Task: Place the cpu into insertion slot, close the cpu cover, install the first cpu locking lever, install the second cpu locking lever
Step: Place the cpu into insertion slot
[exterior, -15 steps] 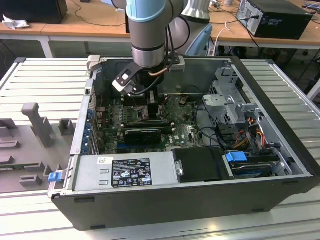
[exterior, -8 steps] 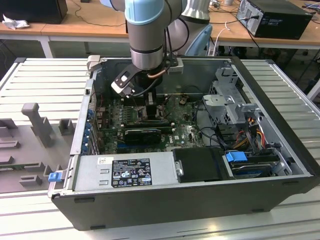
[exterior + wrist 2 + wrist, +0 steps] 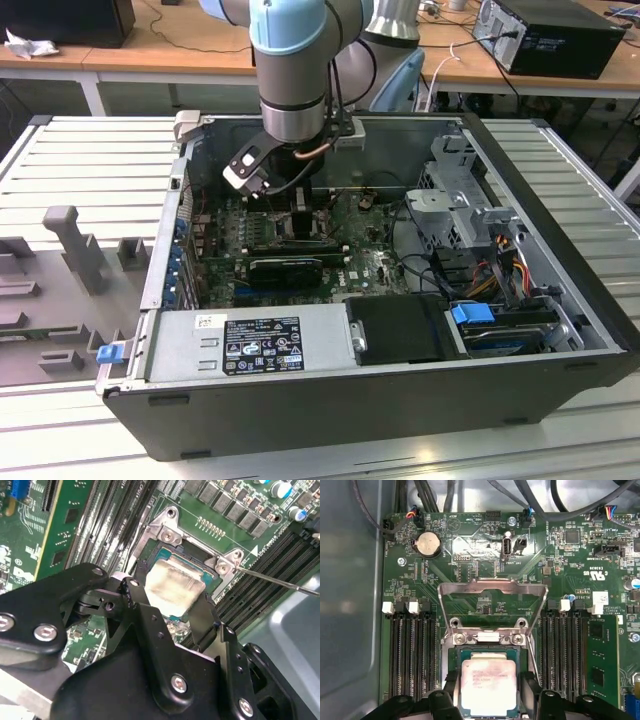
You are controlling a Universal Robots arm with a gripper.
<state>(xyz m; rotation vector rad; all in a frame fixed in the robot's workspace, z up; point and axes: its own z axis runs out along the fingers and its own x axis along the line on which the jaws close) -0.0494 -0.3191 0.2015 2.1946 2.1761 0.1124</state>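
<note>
Starting at the exterior view's left, grey fixtures point(image 3: 75, 245) stand on the ribbed table point(image 3: 80, 150), close beside the open computer case point(image 3: 400, 400). A blue clip point(image 3: 103, 352) sits at the case's front corner. Inside, the arm point(image 3: 290, 60) reaches straight down through the open top, with the gripper point(image 3: 302, 218) low over the green board. Reckoned from the gripper in that view, the case's side wall lies at nine o'clock with a strip of bare board between. The rear wall is near at twelve, the power supply point(image 3: 250, 345) at six, and the drive cage point(image 3: 450, 200) and its cables point(image 3: 500, 255) at three, further off.

In the first wrist view the cpu point(image 3: 488, 685) lies flat, metal top upward, within the insertion slot point(image 3: 488, 651). Its edges are square to the socket's border (it is too near square to name a long axis). Whether it is fully seated cannot be told. The black fingers point(image 3: 451, 692) are open wide, at two opposite edges of the cpu.

Taking the hinge side as twelve o'clock from the cpu, the cpu cover point(image 3: 492, 586) is swung open beyond twelve, its window showing board beneath. Long black memory slots point(image 3: 410, 650) run at nine and three, parallel to the cpu's side edges and hemming the fingers closely.

In the second wrist view a thin locking lever point(image 3: 280, 582) juts out from the socket's corner, unlatched.
</note>
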